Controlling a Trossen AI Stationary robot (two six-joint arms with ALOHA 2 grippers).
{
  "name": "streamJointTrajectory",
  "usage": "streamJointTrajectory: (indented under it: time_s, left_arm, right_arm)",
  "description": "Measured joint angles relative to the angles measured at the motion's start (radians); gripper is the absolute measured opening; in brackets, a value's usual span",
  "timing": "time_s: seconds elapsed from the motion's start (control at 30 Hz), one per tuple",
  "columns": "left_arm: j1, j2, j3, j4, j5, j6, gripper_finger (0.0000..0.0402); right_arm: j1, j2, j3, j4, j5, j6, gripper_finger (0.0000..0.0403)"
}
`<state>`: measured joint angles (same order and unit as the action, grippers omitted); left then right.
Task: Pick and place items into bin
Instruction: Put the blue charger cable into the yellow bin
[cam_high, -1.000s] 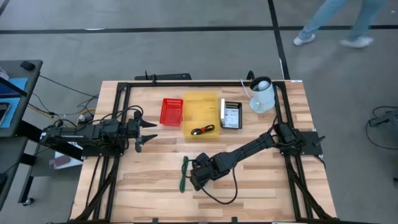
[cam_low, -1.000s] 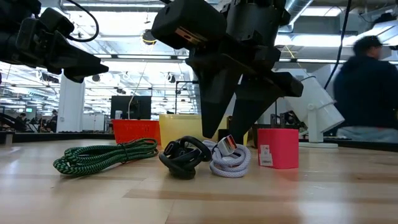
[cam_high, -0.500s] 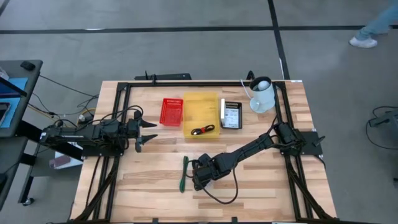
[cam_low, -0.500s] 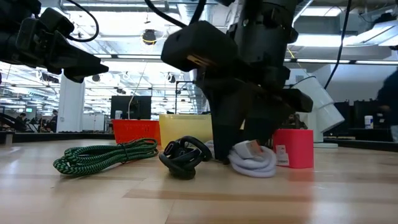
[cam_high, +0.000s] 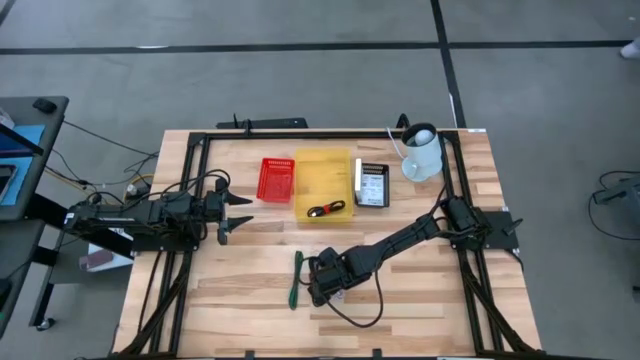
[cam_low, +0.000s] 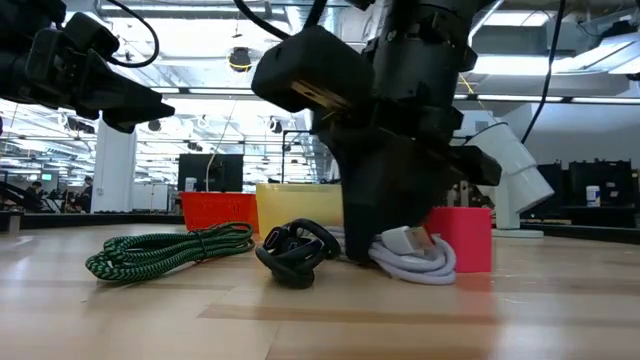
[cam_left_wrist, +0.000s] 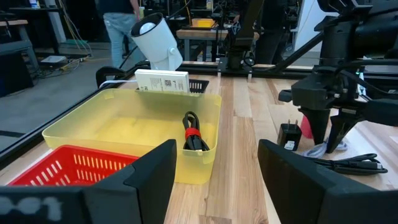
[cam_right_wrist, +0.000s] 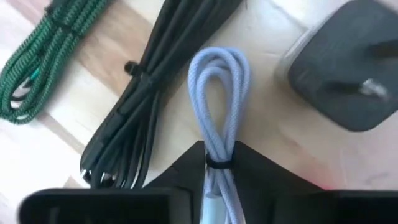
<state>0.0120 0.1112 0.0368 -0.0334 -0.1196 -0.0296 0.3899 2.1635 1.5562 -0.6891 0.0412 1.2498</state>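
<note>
A white coiled cable (cam_right_wrist: 217, 81) lies on the table between a black cable bundle (cam_right_wrist: 149, 93) and a black plug adapter (cam_right_wrist: 348, 74). A green cable bundle (cam_low: 170, 250) lies to their left. My right gripper (cam_low: 385, 235) stands down on the white cable (cam_low: 412, 258) and is shut on it. A pink block (cam_low: 462, 238) stands just behind it. A black-and-red cable (cam_left_wrist: 194, 134) lies in the yellow bin (cam_high: 322, 170). My left gripper (cam_high: 238, 213) hangs open and empty at the table's left, above the wood. My right gripper pinches the white cable bundle between its two fingers (cam_right_wrist: 180, 171), at the black tie (cam_right_wrist: 216, 163) that binds its strands. The fingers come from above, pointing down, and lie across the bundle. The bundle's loop end (cam_right_wrist: 219, 62) rests on the table.
A red basket (cam_high: 277, 180) stands left of the yellow bin. A white-and-black box (cam_high: 372, 185) and a white camera-like device (cam_high: 422, 150) stand to its right. Bare wood lies along the table's near edge.
My right gripper has gone down onto the white cable bundle. The bundle has slid a little toward the table's right edge, and the pink block behind it has shifted the same way.
</note>
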Motion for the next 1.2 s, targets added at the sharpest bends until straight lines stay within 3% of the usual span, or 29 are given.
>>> streamJointTrajectory:
  time_s: [0.2, 0.67, 1.2]
  left_arm:
    - [0.0, 0.0, 0.0, 0.0, 0.0, 0.0, 0.022]
    - [0.0, 0.0, 0.0, 0.0, 0.0, 0.0, 0.022]
    - [0.0, 0.0, 0.0, 0.0, 0.0, 0.0, 0.022]
  right_arm:
    - [0.0, 0.002, -0.001, 0.045, -0.045, 0.0, 0.004]
    - [-0.013, 0.0, 0.011, 0.026, -0.045, -0.004, 0.0034]
    - [-0.049, -0.004, 0.262, -0.256, 0.015, -0.134, 0.0038]
